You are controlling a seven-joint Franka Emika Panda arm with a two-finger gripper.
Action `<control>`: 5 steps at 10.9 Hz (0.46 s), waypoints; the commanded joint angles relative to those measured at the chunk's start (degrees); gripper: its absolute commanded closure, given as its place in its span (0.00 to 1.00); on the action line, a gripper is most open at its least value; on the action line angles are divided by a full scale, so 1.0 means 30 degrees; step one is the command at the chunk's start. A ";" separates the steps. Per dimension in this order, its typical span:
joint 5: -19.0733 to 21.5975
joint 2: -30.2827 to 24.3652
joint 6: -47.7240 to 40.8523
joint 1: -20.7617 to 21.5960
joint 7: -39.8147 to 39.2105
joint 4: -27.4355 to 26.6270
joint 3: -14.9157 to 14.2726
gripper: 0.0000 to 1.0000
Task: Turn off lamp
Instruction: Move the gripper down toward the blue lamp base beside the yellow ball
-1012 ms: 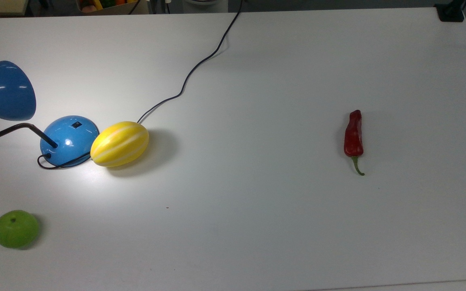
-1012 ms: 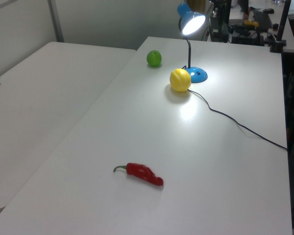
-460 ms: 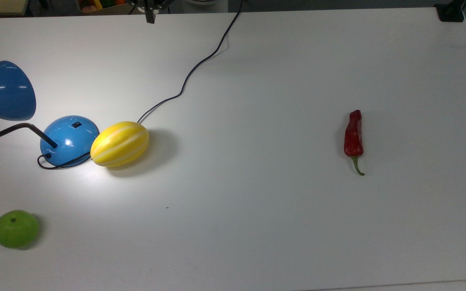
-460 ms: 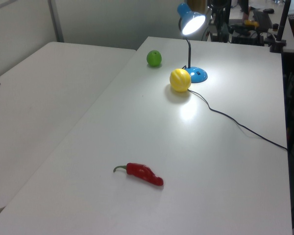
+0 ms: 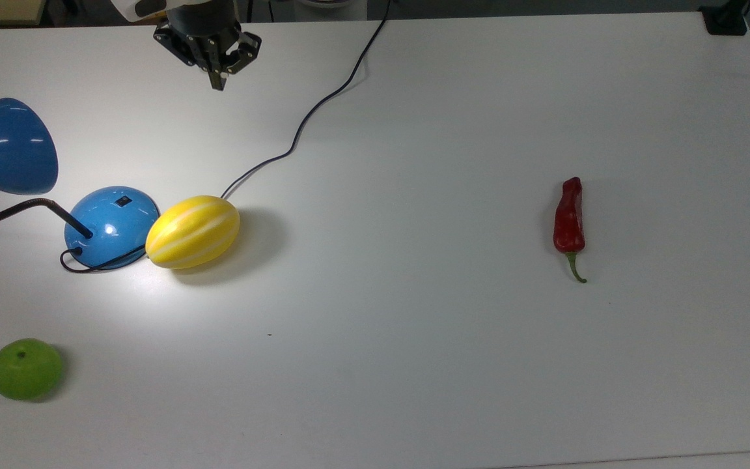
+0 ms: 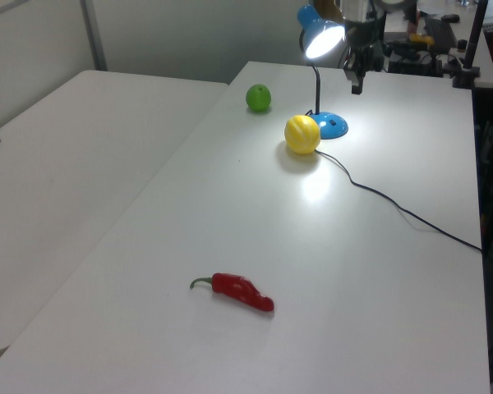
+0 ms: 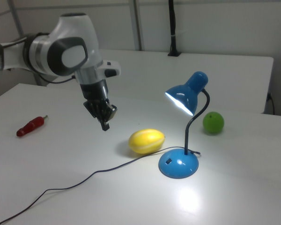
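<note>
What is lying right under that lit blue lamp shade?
Under the lamp shade sit the lamp's blue dome base with its small black switch, and a yellow striped melon beside it, on the bright patch of table. The base hides whatever is beneath it.

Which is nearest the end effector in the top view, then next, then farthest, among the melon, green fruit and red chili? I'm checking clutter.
From the end effector:
1. Yellow melon, below it, beside the lamp base.
2. Green fruit, bottom-left corner.
3. Red chili, far right.
</note>
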 commanded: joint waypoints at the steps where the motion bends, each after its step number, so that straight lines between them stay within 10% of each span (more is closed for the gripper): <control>1: -0.0183 0.0174 0.3387 -0.1015 0.1211 -0.2469 -0.0009 1.00; 5: -0.0182 0.2279 0.7458 -0.2394 0.2699 -0.2768 -0.0009 1.00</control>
